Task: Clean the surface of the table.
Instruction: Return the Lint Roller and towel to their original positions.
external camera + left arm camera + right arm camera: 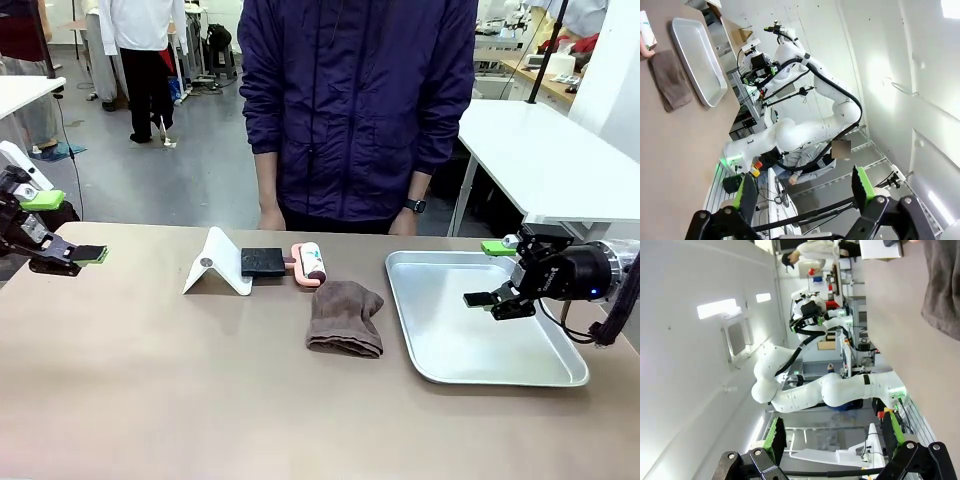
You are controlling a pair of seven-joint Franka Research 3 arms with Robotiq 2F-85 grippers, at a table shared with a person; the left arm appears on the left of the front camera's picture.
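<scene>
The table [150, 400] has a wide matte brownish-taupe top, also seen in the left wrist view [670, 150] and the right wrist view [905, 350]. A crumpled brown cloth [346, 318] lies near its middle; it shows as well in the wrist views [671, 80] [942, 285]. My left gripper [68, 227] hovers open at the table's left edge, holding nothing; its green pads [746, 192] stand wide apart. My right gripper [488, 273] hangs open over the silver tray [450, 335], nothing between its fingers [775, 435].
Behind the cloth lie a pink-handled lint roller [308, 264], a black block [263, 262] and a white folded stand [218, 263]. A person in a dark blue jacket [350, 110] stands at the far edge, hands down by the table. A white table [550, 160] stands at back right.
</scene>
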